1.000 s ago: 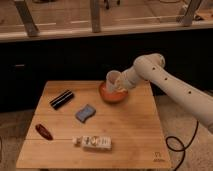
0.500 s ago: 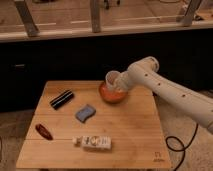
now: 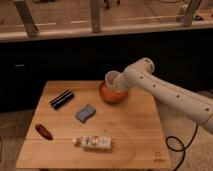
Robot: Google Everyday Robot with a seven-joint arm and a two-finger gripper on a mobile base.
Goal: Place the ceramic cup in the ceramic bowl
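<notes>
The tool [image 3: 121, 86] at the end of the white arm [image 3: 167, 94] grips the ceramic cup [image 3: 112, 79]. The cup is just over the back edge of the ceramic bowl [image 3: 110, 96] on the bench [image 3: 132, 135]. It leans, with its open mouth facing up and left.

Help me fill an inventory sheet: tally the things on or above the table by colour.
White: 2 (cup, bottle)
Orange: 1 (bowl)
Blue: 1 (sponge)
Black: 1 (case)
Dark red: 1 (small long item)
Total: 6
The gripper is at the cup, above the bowl.
</notes>
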